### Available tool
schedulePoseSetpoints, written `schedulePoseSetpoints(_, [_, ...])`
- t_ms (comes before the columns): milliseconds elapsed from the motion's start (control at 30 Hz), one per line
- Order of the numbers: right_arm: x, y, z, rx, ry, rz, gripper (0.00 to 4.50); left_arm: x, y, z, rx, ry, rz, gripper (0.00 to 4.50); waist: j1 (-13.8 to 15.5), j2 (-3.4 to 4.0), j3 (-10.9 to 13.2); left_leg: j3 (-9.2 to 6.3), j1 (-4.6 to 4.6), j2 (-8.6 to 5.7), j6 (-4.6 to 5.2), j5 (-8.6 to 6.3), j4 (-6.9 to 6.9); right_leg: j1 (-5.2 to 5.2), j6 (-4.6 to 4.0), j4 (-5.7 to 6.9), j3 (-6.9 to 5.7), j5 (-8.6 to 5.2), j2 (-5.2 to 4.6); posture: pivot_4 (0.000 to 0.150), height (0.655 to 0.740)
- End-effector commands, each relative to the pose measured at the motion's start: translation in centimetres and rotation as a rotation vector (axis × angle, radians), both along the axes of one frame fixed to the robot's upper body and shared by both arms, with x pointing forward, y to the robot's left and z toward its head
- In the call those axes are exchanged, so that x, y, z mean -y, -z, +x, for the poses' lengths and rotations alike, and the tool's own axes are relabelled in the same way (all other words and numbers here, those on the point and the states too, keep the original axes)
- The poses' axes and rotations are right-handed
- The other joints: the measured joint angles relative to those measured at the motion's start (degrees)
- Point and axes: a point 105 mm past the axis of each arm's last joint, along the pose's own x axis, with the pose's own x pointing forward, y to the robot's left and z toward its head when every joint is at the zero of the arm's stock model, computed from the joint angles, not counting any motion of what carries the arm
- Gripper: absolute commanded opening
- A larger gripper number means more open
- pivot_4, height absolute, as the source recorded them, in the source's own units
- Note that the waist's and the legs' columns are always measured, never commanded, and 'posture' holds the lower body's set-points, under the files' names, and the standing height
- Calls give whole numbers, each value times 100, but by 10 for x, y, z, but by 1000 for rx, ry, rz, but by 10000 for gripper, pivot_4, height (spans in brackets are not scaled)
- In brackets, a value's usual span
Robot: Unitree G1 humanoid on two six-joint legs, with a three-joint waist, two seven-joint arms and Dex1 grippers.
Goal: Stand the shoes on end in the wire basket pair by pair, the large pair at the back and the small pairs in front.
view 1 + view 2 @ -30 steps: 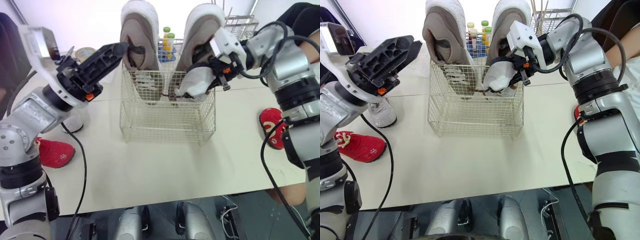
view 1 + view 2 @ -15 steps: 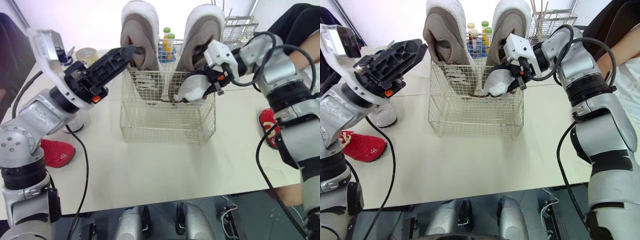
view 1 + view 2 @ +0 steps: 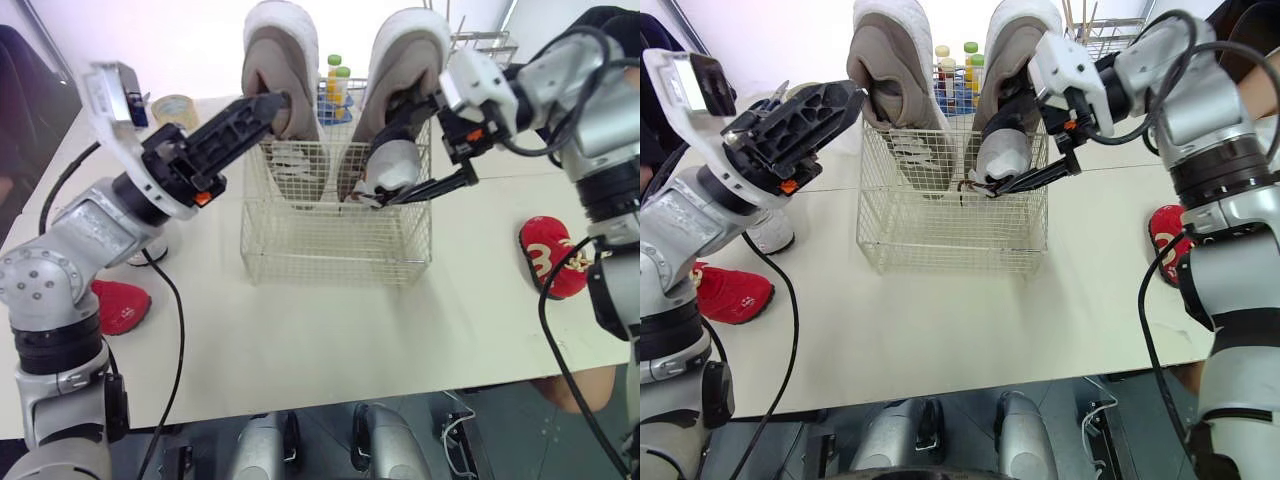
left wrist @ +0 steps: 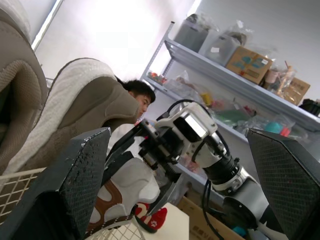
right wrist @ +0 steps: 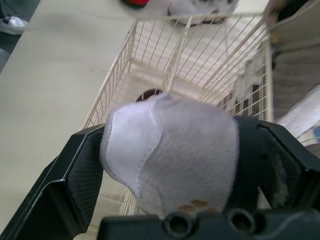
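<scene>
The wire basket (image 3: 335, 240) stands mid-table. Two large beige shoes (image 3: 280, 70) (image 3: 405, 60) stand on end at its back. A small white shoe with brown trim (image 3: 393, 168) stands inside at the right, in front of the right beige shoe. My right gripper (image 3: 992, 145) is open, its fingers (image 5: 75, 175) spread to either side of that white shoe, with a gap on one side. My left gripper (image 3: 262, 105) is open and holds nothing, its tips close to the left beige shoe. On the table lie a red small shoe (image 3: 115, 305) and a white one (image 3: 770, 232) at the left, and a red one (image 3: 550, 255) at the right.
Bottles (image 3: 335, 80) stand right behind the basket. A tape roll (image 3: 172, 108) lies at the back left and a wire rack (image 3: 480, 48) at the back right. A person's dark sleeve (image 3: 610, 20) is at the far right.
My right gripper has opened around the small white shoe, which now stands in the basket. The left gripper has barely moved and stays by the left beige shoe.
</scene>
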Motion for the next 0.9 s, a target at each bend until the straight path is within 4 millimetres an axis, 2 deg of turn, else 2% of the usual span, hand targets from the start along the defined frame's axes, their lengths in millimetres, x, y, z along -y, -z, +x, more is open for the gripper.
schedulePoseSetpoints(33, [6, -28, -13, 73, -4, 74, 44041, 2, -8, -5, 44, 8, -19, 45000, -1, 0, 0, 1, 0, 0, 0, 0, 0, 0, 0, 0, 0, 0, 0, 1500, 7400])
schedulePoseSetpoints(233, [19, -48, -26, 79, 46, 175, 44041, 4, -6, -5, 41, 19, -18, 45000, 4, -1, 0, 1, 0, -1, 0, 0, 1, 0, 0, 0, 0, 0, 0, 1500, 7400])
schedulePoseSetpoints(333, [27, -66, -38, 4, 71, 364, 44041, -4, -7, -3, 54, -28, 1, 45000, 13, -2, -1, 0, 0, 0, 0, 0, 1, 1, 0, 1, 0, 0, 0, 1500, 7400])
schedulePoseSetpoints(400, [29, -72, -49, -82, 72, 512, 44041, -22, -12, -1, 73, -108, 16, 45000, 8, -3, -2, 0, 0, -1, 1, 0, 1, 1, 0, 1, 0, 0, 0, 1500, 7400])
schedulePoseSetpoints(567, [22, -73, -71, -216, 47, 709, 44041, -57, -24, -3, 114, -269, 78, 45000, -20, -2, -2, -1, 1, 2, 1, 0, 0, 0, -1, 2, 0, 0, 0, 1500, 7400])
schedulePoseSetpoints(700, [11, -64, -83, -293, 33, 775, 44041, -89, -32, -1, 107, -409, 100, 45000, -7, -1, -2, 0, 2, 3, 0, 0, -2, -3, -1, 8, 0, 0, 0, 1500, 7400])
schedulePoseSetpoints(833, [-9, -44, -89, -322, 16, 704, 44041, -138, -33, 22, 39, -683, 165, 45000, 23, -5, -4, -2, 0, 0, 1, -1, -1, -1, -1, 6, -2, 0, -1, 1500, 7400])
schedulePoseSetpoints(900, [-13, -34, -87, -299, 27, 645, 44041, -164, -28, 43, -54, -844, 216, 45000, 32, -6, -4, -1, 0, -1, 3, -2, -2, -2, -1, 6, -2, 0, -1, 1500, 7400])
